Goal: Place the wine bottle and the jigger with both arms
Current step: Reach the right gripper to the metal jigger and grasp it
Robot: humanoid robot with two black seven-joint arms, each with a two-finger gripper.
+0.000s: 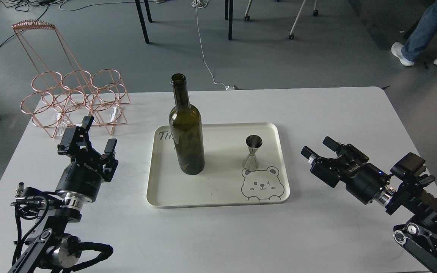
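Note:
The dark olive-green wine bottle point(186, 129) stands upright on the left part of a cream tray point(218, 195). The small silver jigger point(252, 152) stands upright on the tray's right part, just above a printed bear face. My left gripper point(98, 133) is open and empty over the table, left of the tray. My right gripper point(318, 147) is open and empty, lying low and pointing left toward the tray, a short way right of its edge. Neither gripper touches anything.
A copper wire bottle rack point(72, 98) stands at the table's back left corner. The white table point(218, 235) ends close behind the tray at the back. Chair legs and a person's feet point(402, 53) are on the floor beyond.

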